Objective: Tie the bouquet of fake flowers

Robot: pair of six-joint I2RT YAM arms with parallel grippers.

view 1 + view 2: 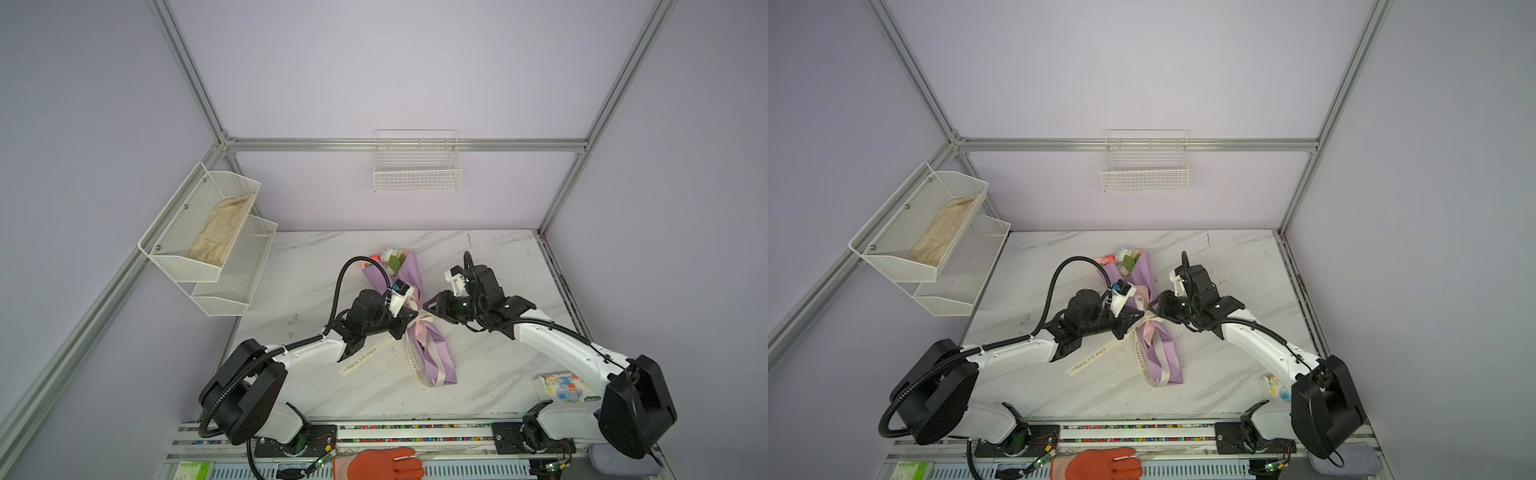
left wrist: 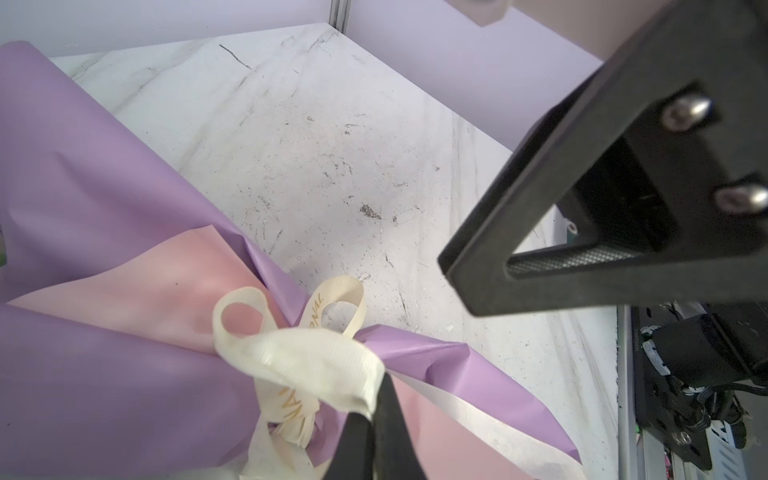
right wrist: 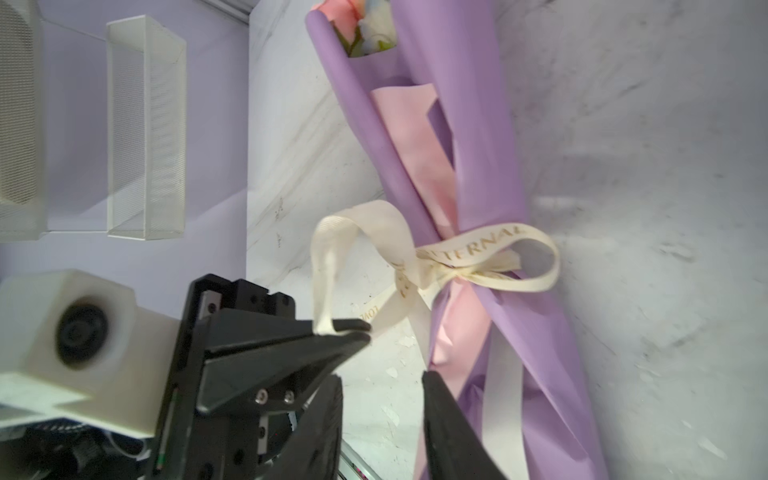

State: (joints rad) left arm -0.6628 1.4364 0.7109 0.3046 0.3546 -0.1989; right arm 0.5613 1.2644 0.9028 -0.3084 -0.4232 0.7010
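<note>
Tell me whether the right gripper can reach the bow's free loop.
Likely yes: the right gripper is open nearby, with only bare table before the free loop; the left gripper pinches the other loop.

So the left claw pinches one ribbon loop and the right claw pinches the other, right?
Not quite. The right claw is open, holding nothing, as the right wrist view shows. The left claw does pinch a ribbon loop.
</note>
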